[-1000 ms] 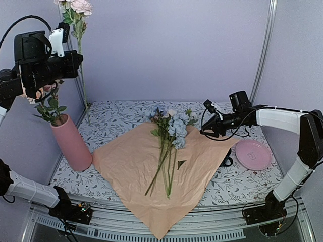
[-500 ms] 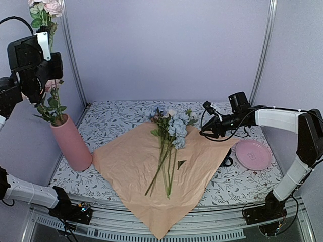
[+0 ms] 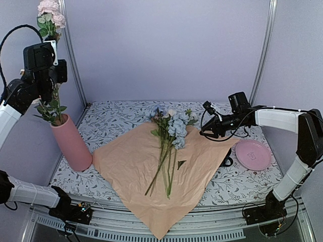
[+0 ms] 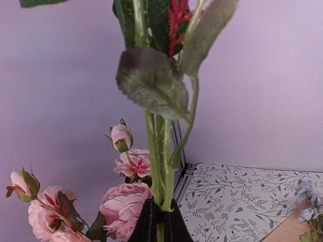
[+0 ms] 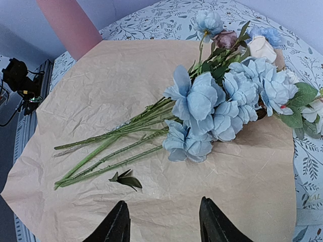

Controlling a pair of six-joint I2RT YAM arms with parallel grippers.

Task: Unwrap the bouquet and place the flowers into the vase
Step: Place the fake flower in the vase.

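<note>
High at the left, my left gripper [image 3: 52, 83] is shut on the green stems [image 4: 159, 151] of pink flowers [image 3: 50, 12], right above the tall pink vase [image 3: 72, 142]. Leafy stems [image 3: 50, 108] stand in the vase's mouth. Pink roses [image 4: 123, 201] show beside the closed fingertips [image 4: 151, 224]. The bouquet's paper [image 3: 146, 171] lies spread flat, peach side up. Blue and cream flowers [image 3: 169, 133] rest on it. My right gripper [image 3: 206, 130] hovers open at the paper's right edge, with nothing between its fingers [image 5: 115, 227]. The blue blooms [image 5: 217, 106] lie ahead of them.
A flat pink plate [image 3: 252, 154] sits at the right on the patterned table cover [image 3: 116, 118]. One loose green leaf [image 5: 126, 179] lies on the paper [image 5: 101, 85] near my right fingers. Metal frame posts [image 3: 262, 50] stand at the back corners.
My left arm has swung left with the pink flowers, bringing their stems from right of the vase to above its mouth. The right arm has not moved.
</note>
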